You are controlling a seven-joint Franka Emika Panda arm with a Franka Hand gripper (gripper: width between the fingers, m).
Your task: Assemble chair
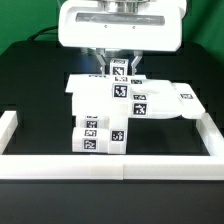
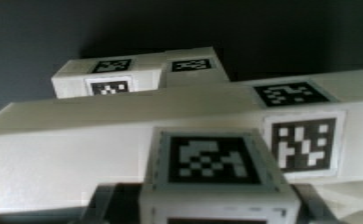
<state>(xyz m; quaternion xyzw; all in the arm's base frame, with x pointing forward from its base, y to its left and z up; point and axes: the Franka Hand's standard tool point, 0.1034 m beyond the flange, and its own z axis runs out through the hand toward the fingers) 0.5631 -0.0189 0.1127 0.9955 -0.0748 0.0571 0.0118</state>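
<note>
- The chair (image 1: 115, 112) sits partly built on the black bench (image 1: 30, 75), inside the low white border wall (image 1: 110, 165) that runs along the near edge and up both sides.
- Taking that wall as landmark: the chunky tagged blocks (image 1: 98, 135) stand just behind its front run, and the flat panel (image 1: 165, 100) lies further back, spreading toward the exterior view's right.
- The wall probably serves as a stop to push parts against, which would explain why the assembly sits so close to it rather than out on the open bench.
- The tool (image 1: 120, 68) comes straight down from the arm's white head, well behind the wall's front run, and is pinched narrow on an upright tagged bar (image 1: 119, 72) that rises from the middle of the assembly.
- In the wrist view that bar (image 2: 210, 165) fills the foreground between the dark fingers (image 2: 116, 200), with a long white piece (image 2: 107, 125) and a further block (image 2: 142, 70) beyond it.
- The grip from above seems chosen to keep the bar vertical, so it can be seated or twisted into the piece beneath.
- Whether the bar is already fully seated cannot be told; the joint is hidden behind other parts.
- My judgement is that the build is midway, with several pieces joined and this bar being fitted.
</note>
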